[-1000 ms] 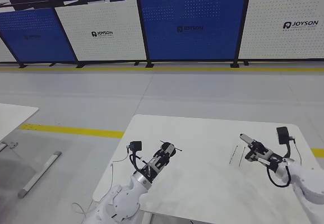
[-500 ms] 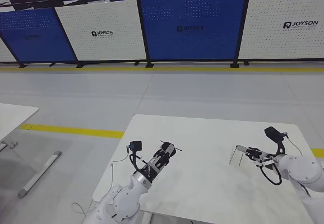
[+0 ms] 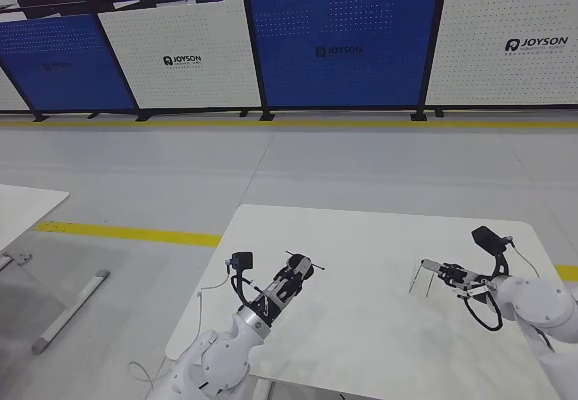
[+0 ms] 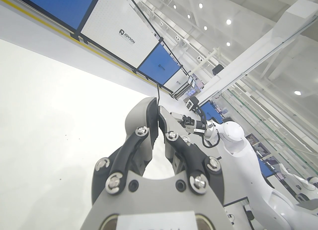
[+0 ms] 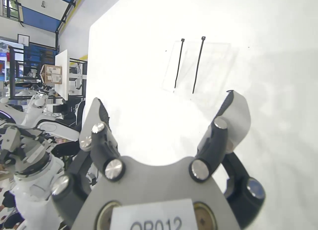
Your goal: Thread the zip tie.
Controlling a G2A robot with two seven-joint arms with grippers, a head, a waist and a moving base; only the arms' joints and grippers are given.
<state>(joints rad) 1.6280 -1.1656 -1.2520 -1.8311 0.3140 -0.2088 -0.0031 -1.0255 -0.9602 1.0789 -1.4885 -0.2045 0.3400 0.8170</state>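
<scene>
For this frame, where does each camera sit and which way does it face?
Top view: above the arms, looking down at the table and the floor beyond; both arms show, left gripper and right gripper over the table.
Left wrist view: behind the left gripper, facing across the table toward the ceiling; it is shut on a zip tie, right arm beyond.
Right wrist view: behind the open right gripper, facing down at two loose zip ties on the table.
Shared: top and right wrist views both show the loose zip ties.
</scene>
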